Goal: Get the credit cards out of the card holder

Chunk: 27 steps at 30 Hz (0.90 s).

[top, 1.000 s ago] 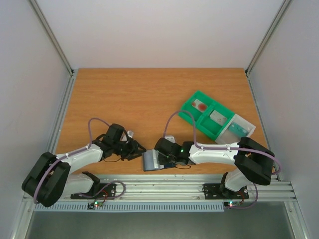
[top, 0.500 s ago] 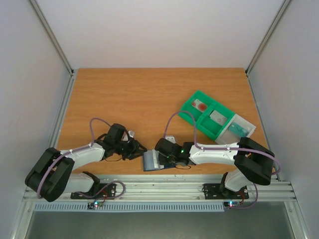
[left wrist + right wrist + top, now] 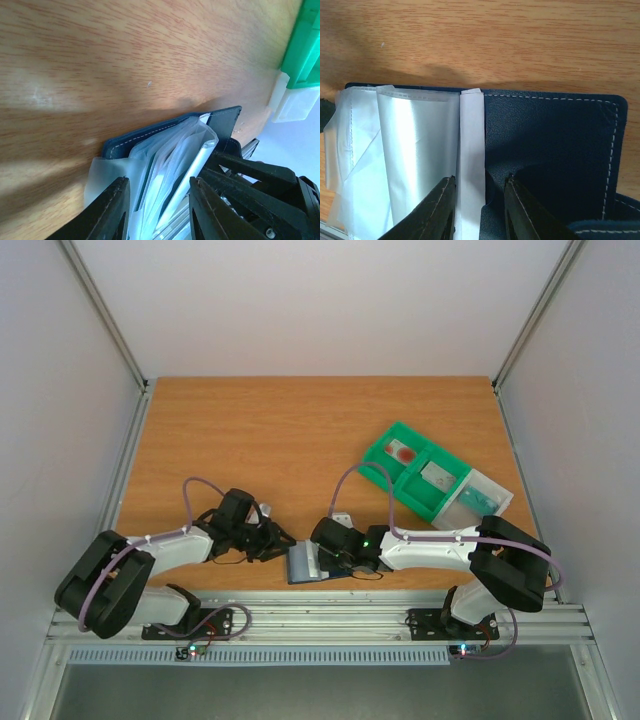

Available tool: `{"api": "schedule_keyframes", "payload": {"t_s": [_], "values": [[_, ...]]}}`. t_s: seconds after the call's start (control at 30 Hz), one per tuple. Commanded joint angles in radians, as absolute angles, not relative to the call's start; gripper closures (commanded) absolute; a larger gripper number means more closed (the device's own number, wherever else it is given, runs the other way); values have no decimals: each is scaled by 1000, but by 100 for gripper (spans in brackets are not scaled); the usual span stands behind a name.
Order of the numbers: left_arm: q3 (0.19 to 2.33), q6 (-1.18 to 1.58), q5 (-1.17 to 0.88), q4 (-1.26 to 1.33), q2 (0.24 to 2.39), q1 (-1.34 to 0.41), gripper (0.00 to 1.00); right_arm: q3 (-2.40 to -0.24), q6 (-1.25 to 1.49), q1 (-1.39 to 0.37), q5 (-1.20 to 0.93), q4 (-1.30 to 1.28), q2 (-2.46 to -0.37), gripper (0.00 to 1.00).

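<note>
Both arms are stretched low over the tabletop (image 3: 250, 440), elbows out, wrists turned in toward each other. The left gripper (image 3: 278, 540) and right gripper (image 3: 318, 558) meet nose to nose at the near edge.

The card holder (image 3: 298, 568) sits right between them, lying open on the wood. Its clear plastic sleeves (image 3: 415, 150) fan out toward the left gripper, and the navy panel lies under the right gripper. I can't tell whether any cards are still in the sleeves.

Further out, beyond and to the outer side of the right gripper and well apart from it, is the green tray (image 3: 420, 500). The credit cards (image 3: 403, 452) are in it:
- a whitish card with a red blotch in the far compartment
- a greyish card (image 3: 437, 476) in the next compartment
- a teal card (image 3: 480, 498) in the clear end section

Left gripper: jaws only partly open with nothing clamped. The sleeve bundle sits in the gap, and the fingers (image 3: 107, 210) are on either side of it.

Right gripper: jaws at a narrow gap, tips down on the holder. They straddle the white strip (image 3: 471, 150) at the sleeve hinge and the edge of the navy panel. The strip doesn't fill the gap and the far finger (image 3: 520, 210) sits off it, so it isn't pinched.
</note>
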State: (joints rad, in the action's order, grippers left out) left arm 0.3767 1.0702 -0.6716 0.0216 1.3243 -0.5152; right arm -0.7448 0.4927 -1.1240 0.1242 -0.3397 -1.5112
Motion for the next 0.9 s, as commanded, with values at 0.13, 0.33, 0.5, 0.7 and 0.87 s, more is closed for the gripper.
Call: {"api": "schedule_keyframes", "payload": {"t_s": [0.13, 0.33, 0.5, 0.7, 0.87], "values": [[367, 1081, -662, 87, 1343, -530, 67, -729, 510, -1132, 165, -322, -1488, 72], [371, 1083, -663, 95, 1354, -536, 71, -724, 510, -1132, 164, -314, -1490, 72], [386, 1078, -664, 86, 1368, -547, 75, -712, 515, -1132, 170, -311, -1478, 72], [407, 1073, -658, 53, 1349, -557, 99, -720, 482, -1131, 167, -326, -1455, 71], [440, 1043, -646, -34, 1315, -557, 100, -706, 453, -1129, 203, -375, -1375, 69]]}}
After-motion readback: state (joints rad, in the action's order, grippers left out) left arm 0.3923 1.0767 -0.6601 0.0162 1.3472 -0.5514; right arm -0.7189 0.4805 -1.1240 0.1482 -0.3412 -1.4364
